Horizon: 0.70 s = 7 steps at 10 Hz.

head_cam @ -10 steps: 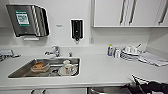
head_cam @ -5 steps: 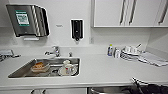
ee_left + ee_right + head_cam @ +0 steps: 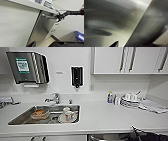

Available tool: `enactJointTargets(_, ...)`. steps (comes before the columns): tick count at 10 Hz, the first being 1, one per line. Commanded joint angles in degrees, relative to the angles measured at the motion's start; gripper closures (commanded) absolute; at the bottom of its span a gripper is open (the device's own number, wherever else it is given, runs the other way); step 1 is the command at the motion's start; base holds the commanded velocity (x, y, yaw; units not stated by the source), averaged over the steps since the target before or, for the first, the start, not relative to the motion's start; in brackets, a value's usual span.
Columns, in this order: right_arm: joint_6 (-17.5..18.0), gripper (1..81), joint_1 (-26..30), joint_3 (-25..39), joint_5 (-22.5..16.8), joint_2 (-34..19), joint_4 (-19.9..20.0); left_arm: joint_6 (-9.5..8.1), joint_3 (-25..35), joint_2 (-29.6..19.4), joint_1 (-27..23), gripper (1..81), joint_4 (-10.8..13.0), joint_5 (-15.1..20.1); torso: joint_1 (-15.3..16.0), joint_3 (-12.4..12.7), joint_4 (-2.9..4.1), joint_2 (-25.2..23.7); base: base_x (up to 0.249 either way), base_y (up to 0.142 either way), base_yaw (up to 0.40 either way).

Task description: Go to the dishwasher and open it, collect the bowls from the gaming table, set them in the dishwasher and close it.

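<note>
The robot stood before a white counter (image 3: 105, 118) with one steel sink (image 3: 22, 118) let into it. In the sink lay one orange-brown item (image 3: 39, 113) in a shallow dish and a white cup (image 3: 68, 115) on a plate; what else lay there was too blurred to count. One tap (image 3: 55, 97) rose behind the sink. On the wall hung one paper-towel dispenser (image 3: 27, 68) and one dark soap dispenser (image 3: 76, 76). White cabinet doors (image 3: 110, 59) with bar handles hung above the counter to the right. Further right on the counter stood a small blue-capped bottle (image 3: 110, 97) beside a stack of plates (image 3: 130, 100) with cups on top, their number unclear.

The dishwasher (image 3: 42, 31) sat under the counter, its stainless front seen at an angle in the left wrist view, with its one horizontal bar handle (image 3: 48, 16) near the top edge. The right gripper (image 3: 60, 16) was at the end of that handle, touching or just beside it; whether its jaws had closed on the bar could not be told. In the right wrist view the brushed steel front (image 3: 121, 18) lay very close. At the lower edge of the head view the handle (image 3: 107, 136) showed beside the dark right arm (image 3: 150, 135). The state of the left gripper's jaws could not be told either. A blue bin (image 3: 80, 36) stood on the floor further along.
</note>
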Motion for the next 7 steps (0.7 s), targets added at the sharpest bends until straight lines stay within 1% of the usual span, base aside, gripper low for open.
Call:
enactJointTargets(1,-0.1,1.0,3.6,-0.8,-3.1,-2.8,-0.4,-0.07,0.8,-2.4,-3.8,1.0,1.0,-0.7,0.0,0.0,0.00,0.0,0.000,0.000,0.000)
enactJointTargets(3,-3.3,1.0,2.7,0.0,-3.3,-5.5,-0.3,-0.08,0.6,-1.8,-3.8,1.0,1.0,-0.7,0.0,0.0,0.00,0.0,0.000,0.000,0.000)
enactJointTargets(4,-4.2,1.0,2.3,0.3,-3.3,-6.5,-0.3,-0.08,0.6,-1.8,-3.8,1.0,1.0,-0.8,0.0,0.0,0.00,0.0,0.000,0.000,0.000)
enactJointTargets(6,-4.9,1.0,2.1,0.9,-3.3,-7.4,-0.2,-0.17,0.3,-1.8,-3.8,1.0,0.9,-0.8,0.0,0.0,0.00,0.0,0.000,0.000,0.000)
enactJointTargets(7,-4.9,1.0,2.1,1.4,-3.3,-7.5,-0.2,-0.52,0.0,-1.7,-3.8,1.0,0.9,-0.8,0.0,0.0,0.00,0.0,0.000,0.000,0.000)
